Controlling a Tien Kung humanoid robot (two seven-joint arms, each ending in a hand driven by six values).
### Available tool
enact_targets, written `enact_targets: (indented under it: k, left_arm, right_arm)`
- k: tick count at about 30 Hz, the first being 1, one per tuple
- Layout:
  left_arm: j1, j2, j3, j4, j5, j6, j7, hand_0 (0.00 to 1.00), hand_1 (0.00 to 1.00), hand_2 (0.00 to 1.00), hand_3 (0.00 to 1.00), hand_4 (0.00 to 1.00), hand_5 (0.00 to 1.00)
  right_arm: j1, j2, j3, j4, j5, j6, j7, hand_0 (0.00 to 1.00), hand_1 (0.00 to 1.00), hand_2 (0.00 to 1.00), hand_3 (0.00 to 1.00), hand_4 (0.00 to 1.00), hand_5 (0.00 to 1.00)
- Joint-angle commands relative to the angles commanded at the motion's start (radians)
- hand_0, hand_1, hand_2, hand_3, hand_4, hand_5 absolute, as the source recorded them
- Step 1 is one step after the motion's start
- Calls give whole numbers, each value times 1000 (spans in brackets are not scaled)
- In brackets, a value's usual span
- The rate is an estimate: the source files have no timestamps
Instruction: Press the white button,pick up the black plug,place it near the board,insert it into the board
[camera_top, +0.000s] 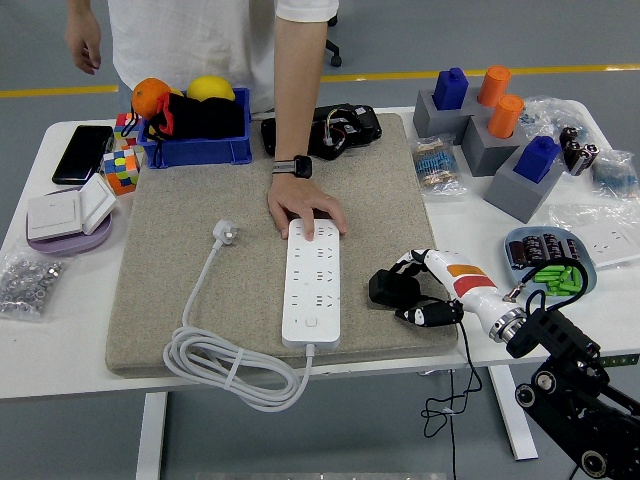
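Your right hand reaches in from the lower right over the grey mat. Its fingers curl around the black plug, thumb side low and the other fingers above it. The plug sits on the mat, just right of the white power strip, near it but not touching. Whether the fingers actually press on the plug or only cup it, you cannot tell from this view; no clear gap shows. The plug's black cord drops off the near edge of the surface below your wrist.

The power strip lies lengthwise on the mat, its white button toward the near end. Its white cable coils at the mat's near left corner and runs up to a white plug lying on the mat to the strip's left.

A person stands at the far side. One hand rests flat on the far end of the strip, with a dark watch on the wrist. The other hand hangs at the top left, clear of the surface.

Your left arm is not visible.

Around the mat: a blue bin with fruit at far left, a colour cube, a phone, grey blocks with blue and orange pegs at far right, and a tray of green parts.
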Motion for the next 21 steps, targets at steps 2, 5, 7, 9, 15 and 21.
enact_targets:
  k: [2, 5, 7, 9, 15, 21]
  left_arm:
    - [0, 0, 1, 0, -1, 0, 0, 467, 496, 510, 579, 572, 279]
    - [-1, 1, 0, 0, 0, 0, 0, 467, 496, 510, 579, 572, 279]
    - [-2, 1, 0, 0, 0, 0, -1, 467, 496, 510, 578, 572, 278]
    - [-3, 1, 0, 0, -1, 0, -1, 467, 496, 510, 578, 572, 278]
    - [-2, 1, 0, 0, -4, 1, -1, 467, 496, 510, 579, 573, 281]
    - [-2, 1, -1, 0, -4, 1, -1, 467, 496, 511, 578, 573, 280]
  right_arm:
    - [0, -1, 0, 5, 5, -4, 12, 477, 484, 462, 581, 888, 60]
    - [0, -1, -2, 10, 12, -12, 28, 477, 484, 462, 581, 888, 60]
    - [0, -1, -4, 13, 15, -16, 38, 366, 329, 278, 546, 820, 2]
    - [1, -1, -7, 15, 18, -21, 48, 366, 329, 278, 546, 820, 2]
    - [0, -1, -13, 22, 24, -24, 61, 294, 231, 204, 527, 770, 2]
    - [1, -3, -19, 61, 55, -37, 82, 275, 190, 173, 526, 766, 2]
